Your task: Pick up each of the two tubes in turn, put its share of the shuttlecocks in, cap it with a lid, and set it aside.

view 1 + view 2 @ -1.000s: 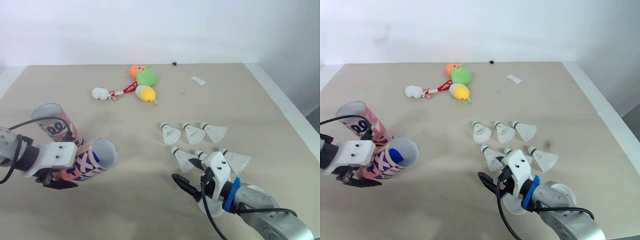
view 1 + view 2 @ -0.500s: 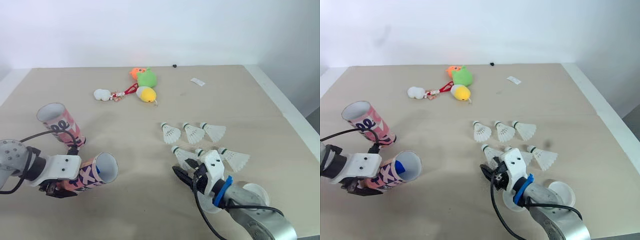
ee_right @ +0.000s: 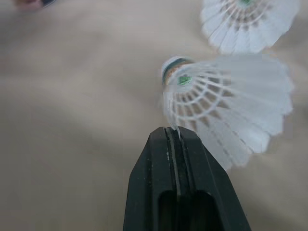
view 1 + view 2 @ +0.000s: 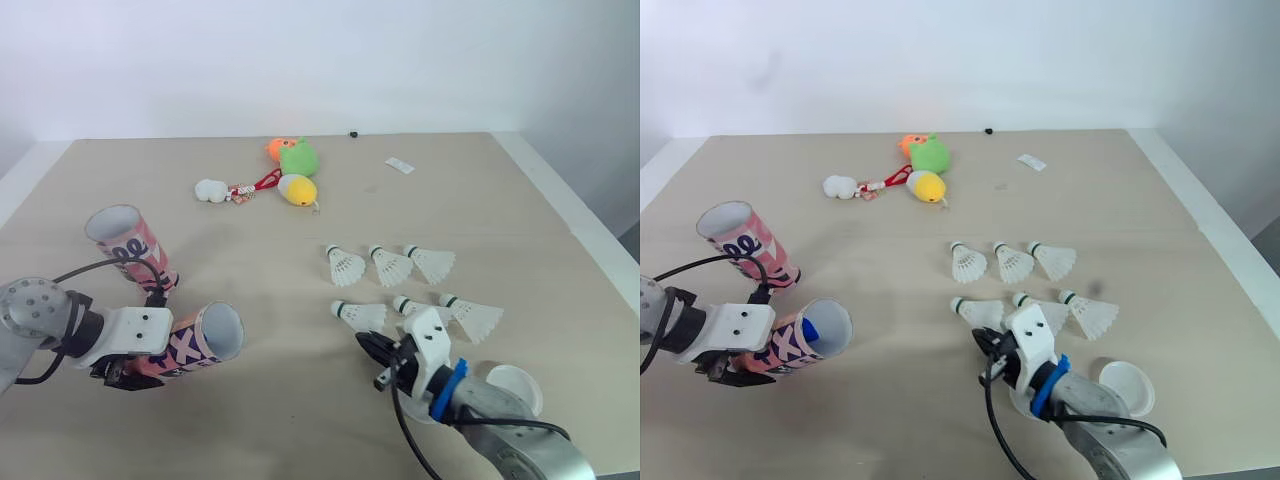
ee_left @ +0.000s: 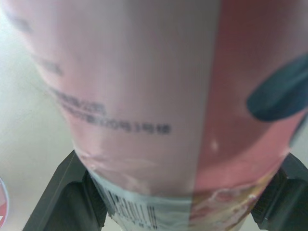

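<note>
Left gripper (image 4: pixel 130 372): its arm comes in low over the worktop (image 4: pixel 300 420) from the left edge. The jaws are clenched on the lower end of the held tube (image 4: pixel 190 343), one black finger on each side of it.
Held tube: tilted, open mouth turned up and to the right, toward the shuttlecocks (image 4: pixel 390 267). A blue patch shows inside the mouth.
Second tube (image 4: pixel 130 245): just behind the held one, standing upright, mouth open and facing up.
Right gripper (image 3: pixel 173 137): its arm reaches in from the lower right corner, wrist low. The jaws are pressed together with no gap, and their tip touches the skirt rim of the nearest shuttlecock (image 4: pixel 360 315).
Nearest shuttlecock: lies on its side, cork pointing left, with a green band under the cork. It is the left one of the front row of three, and three more lie in a row behind.
Lid (image 4: pixel 512 385): a white disc flat on the worktop, beside the right arm.
Writing: both tubes are pink and white with large dark-blue letters. An "X" can be made out on the held one. The left wrist view shows small print and a barcode, too blurred to read.
</note>
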